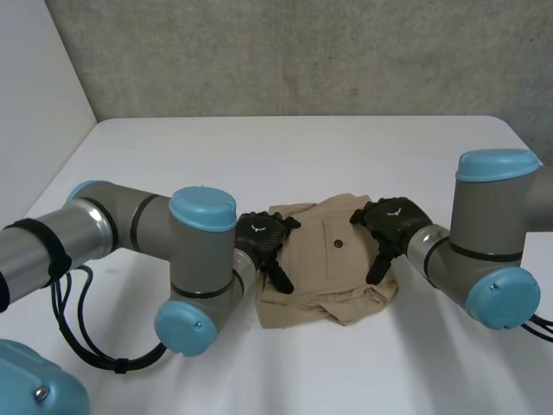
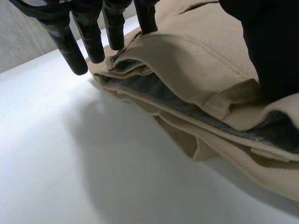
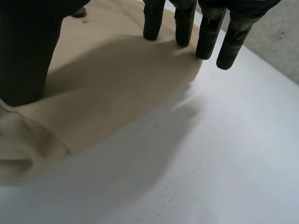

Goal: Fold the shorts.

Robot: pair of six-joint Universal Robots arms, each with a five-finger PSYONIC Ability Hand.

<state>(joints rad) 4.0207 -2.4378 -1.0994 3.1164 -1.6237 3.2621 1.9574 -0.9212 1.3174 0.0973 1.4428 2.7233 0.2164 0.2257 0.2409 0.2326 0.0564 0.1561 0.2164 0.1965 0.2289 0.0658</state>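
Tan shorts (image 1: 328, 264) lie folded into a compact bundle in the middle of the white table (image 1: 259, 164), a buttoned pocket facing up. My left hand (image 1: 263, 242) rests on the bundle's left edge with straight fingers (image 2: 88, 39), open; the stacked layers and grey lining of the shorts (image 2: 196, 93) show beside its palm. My right hand (image 1: 389, 226) lies on the right edge, open, its fingertips (image 3: 184, 28) over the cloth's border and its thumb resting on the shorts (image 3: 112, 88).
The table's back edge meets a grey concrete wall (image 1: 302, 52). A white panel (image 1: 34, 95) stands along the left side. Bare tabletop (image 1: 302, 372) spreads in front of the bundle between my two arms.
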